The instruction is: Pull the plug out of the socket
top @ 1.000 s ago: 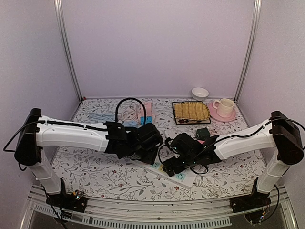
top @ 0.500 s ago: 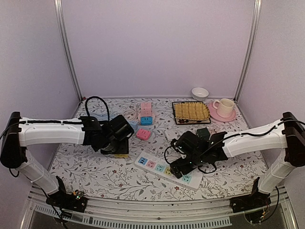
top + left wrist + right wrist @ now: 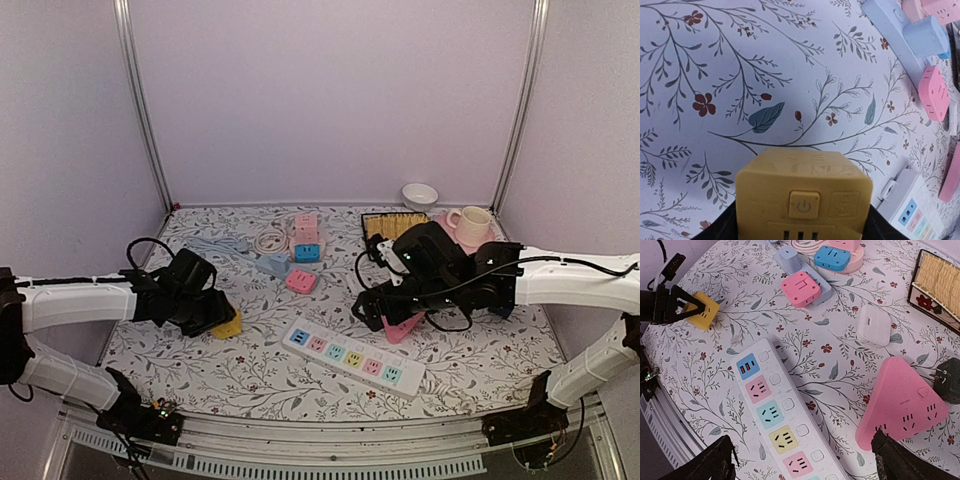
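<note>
Two grippers, one plug. The left gripper (image 3: 801,227) is clamped on the single yellow plug (image 3: 802,182), which it has carried off the one white power strip (image 3: 352,357) to near the table's (image 3: 180,365) left edge, so the unplugging looks done. The right gripper (image 3: 805,465), wide open and empty, has lifted above the strip and one pink triangular block (image 3: 900,405).

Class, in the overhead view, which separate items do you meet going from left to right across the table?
yellow cube adapter → pink square adapter → pink triangular socket → cream cup. The white power strip spans several of these, so it is left out.
</note>
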`<state>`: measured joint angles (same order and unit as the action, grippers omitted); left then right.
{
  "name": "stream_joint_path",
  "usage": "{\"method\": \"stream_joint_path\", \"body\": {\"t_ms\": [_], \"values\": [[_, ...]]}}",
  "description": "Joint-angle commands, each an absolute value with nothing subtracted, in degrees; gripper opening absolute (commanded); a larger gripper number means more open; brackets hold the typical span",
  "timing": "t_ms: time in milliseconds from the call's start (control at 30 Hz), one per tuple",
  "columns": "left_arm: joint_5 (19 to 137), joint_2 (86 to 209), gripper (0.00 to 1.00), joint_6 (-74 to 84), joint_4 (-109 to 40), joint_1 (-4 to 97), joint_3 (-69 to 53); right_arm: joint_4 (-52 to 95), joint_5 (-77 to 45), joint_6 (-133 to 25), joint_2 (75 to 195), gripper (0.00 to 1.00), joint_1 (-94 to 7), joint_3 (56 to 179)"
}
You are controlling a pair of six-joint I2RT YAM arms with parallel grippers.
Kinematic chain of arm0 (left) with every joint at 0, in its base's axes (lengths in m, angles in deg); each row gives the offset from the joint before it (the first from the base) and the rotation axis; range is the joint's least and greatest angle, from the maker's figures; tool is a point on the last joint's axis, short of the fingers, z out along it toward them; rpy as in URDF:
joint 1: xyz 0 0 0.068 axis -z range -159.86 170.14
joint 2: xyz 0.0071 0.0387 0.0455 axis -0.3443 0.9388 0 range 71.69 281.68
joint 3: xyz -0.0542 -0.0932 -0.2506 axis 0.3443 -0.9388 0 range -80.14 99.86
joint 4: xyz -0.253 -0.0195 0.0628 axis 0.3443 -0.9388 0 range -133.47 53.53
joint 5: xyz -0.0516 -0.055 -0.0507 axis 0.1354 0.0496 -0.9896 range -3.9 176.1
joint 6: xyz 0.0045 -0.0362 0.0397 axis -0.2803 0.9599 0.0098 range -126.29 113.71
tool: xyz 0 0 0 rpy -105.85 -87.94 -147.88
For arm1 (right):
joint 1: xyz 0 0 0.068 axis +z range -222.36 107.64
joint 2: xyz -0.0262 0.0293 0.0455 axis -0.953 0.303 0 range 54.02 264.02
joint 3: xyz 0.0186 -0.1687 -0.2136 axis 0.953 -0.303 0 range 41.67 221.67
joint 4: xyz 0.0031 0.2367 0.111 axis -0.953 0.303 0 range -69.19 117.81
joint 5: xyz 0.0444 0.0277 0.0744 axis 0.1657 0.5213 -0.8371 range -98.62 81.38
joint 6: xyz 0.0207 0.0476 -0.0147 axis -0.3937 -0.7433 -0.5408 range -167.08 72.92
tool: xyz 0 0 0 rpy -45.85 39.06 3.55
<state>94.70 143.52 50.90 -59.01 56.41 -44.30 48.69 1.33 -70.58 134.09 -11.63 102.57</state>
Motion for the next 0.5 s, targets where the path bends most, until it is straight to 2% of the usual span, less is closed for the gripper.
{"method": "stream_joint_path", "body": {"t_ms": [0, 167, 333, 467], "values": [[88.88, 142.21, 0.55, 50.93, -50.71, 53.95, -47.19, 50.38, 0.78, -69.65, 131.19, 0.98, -13.1, 103.85], [90.3, 143.07, 0.61, 51.95, -53.3, 53.51, -47.43, 50.73, 0.36, -69.45, 129.55, 0.98, -13.8, 103.54], [94.35, 143.01, 0.83, 53.71, -60.3, 53.45, -46.45, 50.97, 0.33, -69.23, 128.37, 0.98, -14.08, 102.83], [97.73, 142.39, 0.88, 54.68, -64.95, 53.47, -45.28, 50.92, 0.34, -69.07, 127.85, 0.98, -14.42, 102.27]]}}
